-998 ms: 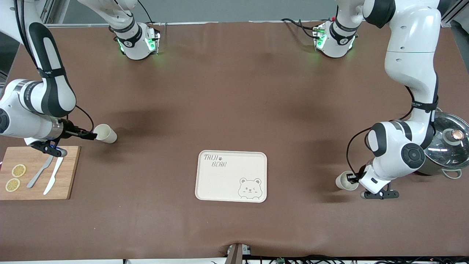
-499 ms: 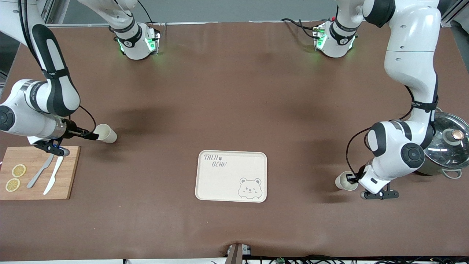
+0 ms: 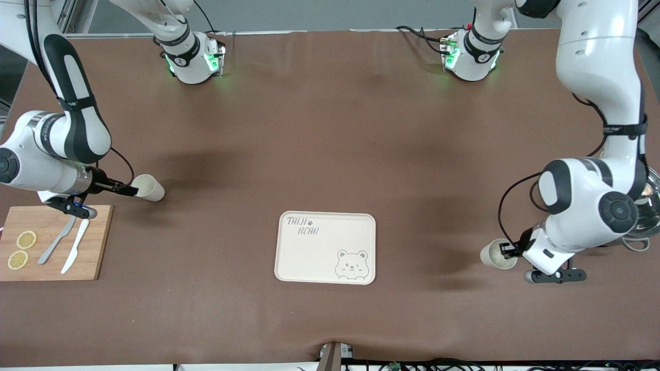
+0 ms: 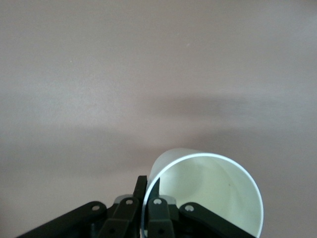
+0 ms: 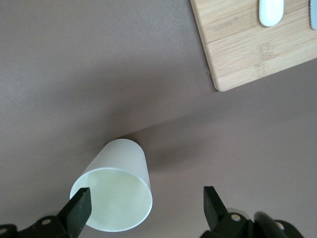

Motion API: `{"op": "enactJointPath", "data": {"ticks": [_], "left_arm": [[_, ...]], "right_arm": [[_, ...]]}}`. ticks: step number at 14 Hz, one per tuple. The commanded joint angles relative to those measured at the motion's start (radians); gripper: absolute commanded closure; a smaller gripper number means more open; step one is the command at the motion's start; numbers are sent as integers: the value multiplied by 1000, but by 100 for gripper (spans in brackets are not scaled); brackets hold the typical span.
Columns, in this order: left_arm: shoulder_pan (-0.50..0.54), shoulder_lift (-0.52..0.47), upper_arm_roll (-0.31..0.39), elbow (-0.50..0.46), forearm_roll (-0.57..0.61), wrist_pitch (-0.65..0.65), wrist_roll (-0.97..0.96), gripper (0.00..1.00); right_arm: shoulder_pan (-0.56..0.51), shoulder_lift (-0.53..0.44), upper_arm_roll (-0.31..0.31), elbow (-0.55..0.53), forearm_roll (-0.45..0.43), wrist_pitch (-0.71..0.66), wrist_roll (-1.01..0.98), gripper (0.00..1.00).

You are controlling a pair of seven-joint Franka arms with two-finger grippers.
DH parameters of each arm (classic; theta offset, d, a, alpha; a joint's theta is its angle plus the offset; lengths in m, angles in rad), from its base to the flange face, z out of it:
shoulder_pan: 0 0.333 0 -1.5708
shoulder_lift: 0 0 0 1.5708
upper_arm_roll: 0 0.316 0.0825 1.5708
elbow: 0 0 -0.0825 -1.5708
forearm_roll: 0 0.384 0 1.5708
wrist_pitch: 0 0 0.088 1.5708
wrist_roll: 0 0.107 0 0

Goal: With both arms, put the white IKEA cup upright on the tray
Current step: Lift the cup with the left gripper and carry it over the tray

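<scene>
Cream rectangular bear-printed tray [image 3: 325, 247] mid-desk, nothing on it; both placements left. Left claw [image 3: 508, 251] clenched on the rim of one white tapered cup [image 3: 497, 254], held about upright. Right claw [image 3: 129, 191] spread wide at a second white cup [image 3: 148, 187] standing beside the wooden cutting board [image 3: 54, 242], ungrasped.

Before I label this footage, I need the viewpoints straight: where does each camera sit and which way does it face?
Front view: high across the table, facing both arm bases; shows the tray and both arms.
Left wrist view: on the left arm, looking past its shut left pincer gripping a white cup's rim.
Right wrist view: on the right arm, looking down at another white cup between the open right pincer, near the cutting board.
Shared: each cup also appears in the front view.
</scene>
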Motion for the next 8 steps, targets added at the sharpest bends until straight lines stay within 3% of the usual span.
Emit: {"op": "enactJointPath", "data": {"ticks": [1,8], "left_arm": [[-57,-4,5,90,9,-110,-109,100],[-256,-6,10,195,10,-225,-425,100]], "right_arm": [[-23,-35,18,-36,3,12,-18,0],[-23,-32,19,-80,4,101,-18,0]]}}
